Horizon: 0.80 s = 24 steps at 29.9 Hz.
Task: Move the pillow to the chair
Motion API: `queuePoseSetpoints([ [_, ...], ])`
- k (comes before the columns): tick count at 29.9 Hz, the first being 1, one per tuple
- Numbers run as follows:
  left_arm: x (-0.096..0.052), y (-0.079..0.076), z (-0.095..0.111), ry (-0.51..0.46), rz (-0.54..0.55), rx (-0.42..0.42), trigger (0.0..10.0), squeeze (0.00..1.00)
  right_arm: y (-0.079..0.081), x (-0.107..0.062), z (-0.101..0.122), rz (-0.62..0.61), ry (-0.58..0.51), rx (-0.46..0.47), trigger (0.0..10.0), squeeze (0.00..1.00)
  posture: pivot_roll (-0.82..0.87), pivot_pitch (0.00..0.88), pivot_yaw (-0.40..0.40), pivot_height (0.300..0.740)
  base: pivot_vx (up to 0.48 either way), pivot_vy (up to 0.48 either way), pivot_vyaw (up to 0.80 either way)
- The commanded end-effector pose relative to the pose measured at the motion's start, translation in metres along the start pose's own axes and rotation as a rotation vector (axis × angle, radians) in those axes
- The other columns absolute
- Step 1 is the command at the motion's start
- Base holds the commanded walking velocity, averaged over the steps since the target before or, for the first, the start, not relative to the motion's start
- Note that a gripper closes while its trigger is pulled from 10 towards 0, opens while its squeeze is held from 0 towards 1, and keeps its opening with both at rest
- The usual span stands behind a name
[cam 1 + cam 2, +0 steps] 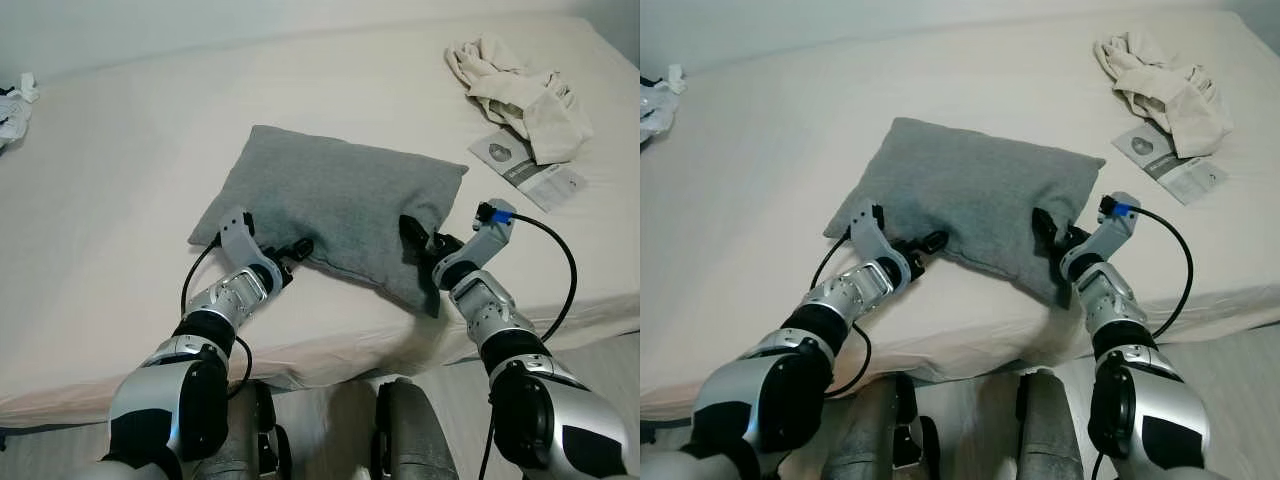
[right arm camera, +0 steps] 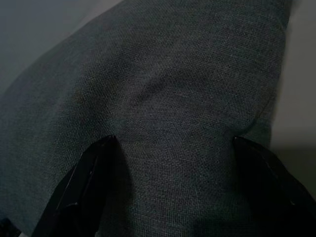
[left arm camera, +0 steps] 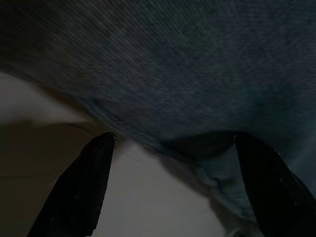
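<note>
Left gripper (image 1: 298, 246) spreads wide at the near edge of the grey pillow (image 1: 335, 205); its wrist view shows the fingers (image 3: 79, 190) apart over white sheet beneath the seam. Right gripper (image 1: 412, 232) presses wide-spread into the pillow's right side; its wrist view shows fabric between the fingers (image 2: 84, 182). The pillow lies on the bed (image 1: 120, 180). Head views add a cloth (image 1: 520, 95) and a leaflet (image 1: 527, 167) far right.

White clutter (image 1: 14, 108): cut off by the edge, too small to tell.
My left fingertips (image 1: 301, 246): visible at the pillow's near edge.
</note>
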State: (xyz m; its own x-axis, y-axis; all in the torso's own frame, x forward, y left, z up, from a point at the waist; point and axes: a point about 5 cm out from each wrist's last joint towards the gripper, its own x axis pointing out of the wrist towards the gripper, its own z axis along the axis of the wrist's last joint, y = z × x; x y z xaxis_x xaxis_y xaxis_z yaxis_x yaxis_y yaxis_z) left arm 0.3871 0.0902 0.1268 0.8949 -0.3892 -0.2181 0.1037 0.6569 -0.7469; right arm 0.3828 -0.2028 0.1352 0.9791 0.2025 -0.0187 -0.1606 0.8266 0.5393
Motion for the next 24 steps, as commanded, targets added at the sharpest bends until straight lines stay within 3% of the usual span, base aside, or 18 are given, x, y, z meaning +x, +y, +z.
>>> queuePoseSetpoints([
  [1, 0.000, 0.004, -0.011, 0.008, 0.016, -0.062, 10.0, 0.00, 0.001, -0.004, -0.026, 0.009, 0.095, 0.018, 10.0, 0.00, 0.07, 0.395, 0.094, 0.630, 0.000, 0.000, 0.00],
  [2, 0.000, 0.001, -0.010, -0.013, 0.001, -0.083, 10.0, 0.00, 0.000, -0.005, -0.027, 0.008, 0.089, 0.026, 10.0, 0.00, 0.07, 0.395, 0.095, 0.630, 0.000, 0.000, 0.00],
  [3, 0.001, -0.001, -0.010, -0.030, -0.010, -0.103, 9.2, 0.00, -0.001, -0.005, -0.027, 0.004, 0.084, 0.035, 8.1, 0.00, 0.07, 0.394, 0.096, 0.630, 0.000, 0.000, 0.00],
  [4, 0.002, -0.004, -0.010, -0.045, -0.024, -0.113, 6.3, 0.00, -0.002, -0.006, -0.028, 0.000, 0.079, 0.041, 3.7, 0.00, 0.07, 0.393, 0.096, 0.630, 0.000, 0.000, 0.00],
  [5, 0.002, -0.004, -0.010, -0.045, -0.024, -0.113, 6.3, 0.00, -0.002, -0.006, -0.028, 0.000, 0.079, 0.041, 3.7, 0.00, 0.07, 0.393, 0.096, 0.630, 0.000, 0.000, 0.00],
  [6, 0.004, -0.010, -0.014, -0.047, -0.048, -0.115, 3.7, 0.00, -0.003, -0.007, -0.028, -0.001, 0.070, 0.054, 0.0, 0.00, 0.07, 0.393, 0.096, 0.630, 0.000, 0.000, 0.00],
  [8, 0.005, -0.014, -0.016, -0.049, -0.064, -0.109, 1.8, 0.00, -0.003, -0.007, -0.027, 0.001, 0.059, 0.063, 0.0, 0.00, 0.07, 0.393, 0.096, 0.630, 0.000, 0.000, 0.00],
  [9, 0.005, -0.015, -0.017, -0.046, -0.069, -0.115, 0.0, 0.00, -0.003, -0.006, -0.026, 0.004, 0.055, 0.067, 0.0, 0.00, 0.07, 0.396, 0.098, 0.630, 0.000, 0.000, 0.00],
  [24, 0.007, -0.024, -0.018, -0.064, -0.121, -0.110, 0.0, 0.00, 0.005, -0.001, -0.013, 0.065, 0.004, 0.050, 0.0, 0.00, 0.06, 0.371, 0.086, 0.630, 0.000, 0.000, 0.00],
])
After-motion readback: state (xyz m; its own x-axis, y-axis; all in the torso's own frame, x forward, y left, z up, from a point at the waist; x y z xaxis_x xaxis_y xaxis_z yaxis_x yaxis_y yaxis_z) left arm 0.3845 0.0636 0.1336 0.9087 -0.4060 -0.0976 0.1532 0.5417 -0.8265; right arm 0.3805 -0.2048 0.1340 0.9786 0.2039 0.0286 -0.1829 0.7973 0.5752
